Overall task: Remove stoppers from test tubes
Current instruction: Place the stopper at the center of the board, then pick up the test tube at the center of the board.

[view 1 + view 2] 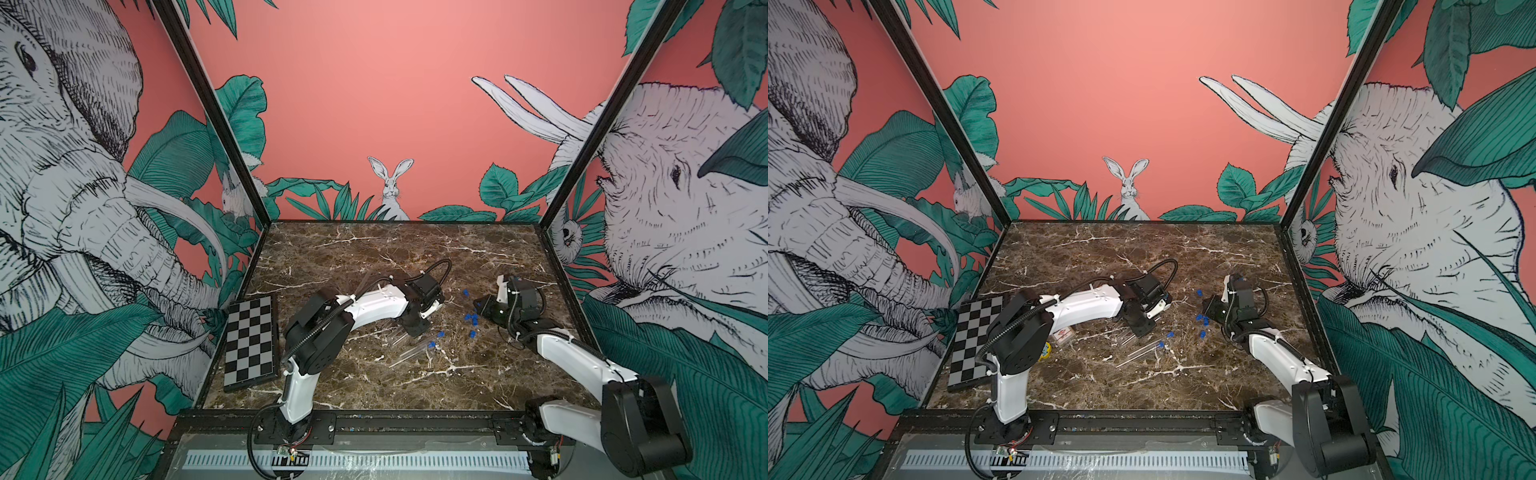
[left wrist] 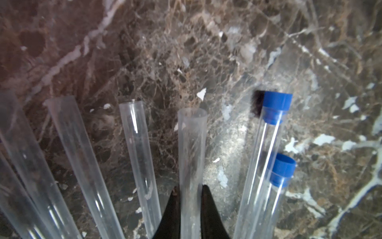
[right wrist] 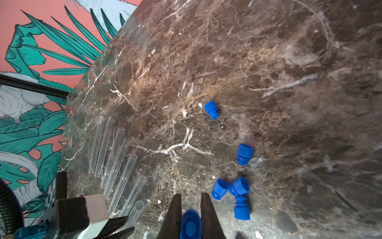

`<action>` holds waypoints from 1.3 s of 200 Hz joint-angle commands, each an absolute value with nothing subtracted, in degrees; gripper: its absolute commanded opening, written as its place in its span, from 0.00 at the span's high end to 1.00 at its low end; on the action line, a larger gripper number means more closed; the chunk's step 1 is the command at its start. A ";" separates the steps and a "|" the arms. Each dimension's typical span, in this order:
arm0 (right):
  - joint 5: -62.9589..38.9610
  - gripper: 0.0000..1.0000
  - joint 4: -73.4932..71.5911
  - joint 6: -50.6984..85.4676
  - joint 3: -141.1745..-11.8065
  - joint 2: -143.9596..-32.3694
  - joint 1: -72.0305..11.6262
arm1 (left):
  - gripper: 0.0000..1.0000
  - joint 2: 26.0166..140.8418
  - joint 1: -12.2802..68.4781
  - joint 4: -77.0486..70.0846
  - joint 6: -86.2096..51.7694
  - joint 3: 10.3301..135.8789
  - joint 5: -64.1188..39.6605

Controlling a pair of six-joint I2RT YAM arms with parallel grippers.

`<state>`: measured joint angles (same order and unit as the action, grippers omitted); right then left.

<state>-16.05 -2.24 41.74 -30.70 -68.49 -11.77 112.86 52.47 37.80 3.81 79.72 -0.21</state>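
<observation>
Arms (image 1: 374, 306) both bend low over the brown veined marble table (image 1: 374, 249); our left pincer (image 2: 190, 188) clamps a smooth clear uncapped test tube (image 2: 192, 144), right of the chessboard (image 1: 250, 340); our right pincer (image 3: 191, 196), farther right of it, pinches a small round blue stopper (image 3: 190, 225).
</observation>
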 commanded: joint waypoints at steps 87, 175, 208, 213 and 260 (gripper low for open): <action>-10.95 0.89 -3.23 43.77 -27.13 -71.07 -9.32 | 0.79 113.67 52.73 39.00 3.19 80.60 0.18; -9.17 0.87 -8.61 46.10 -23.99 -77.30 -9.20 | 0.68 111.22 52.73 38.71 3.46 79.68 0.41; -9.18 0.78 -9.05 45.78 -23.69 -77.80 -9.20 | 0.62 109.65 52.73 39.26 3.78 79.54 0.85; -9.27 0.75 -9.04 45.71 -23.75 -77.88 -9.16 | 0.61 109.39 52.73 39.41 3.82 79.54 0.75; -7.97 0.61 -6.85 45.41 -23.47 -75.12 -9.20 | 0.56 106.08 52.99 38.79 3.24 78.75 -1.20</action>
<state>-10.22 -8.95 45.01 -24.43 -76.84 -9.41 110.80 52.60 38.26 3.62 79.70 0.25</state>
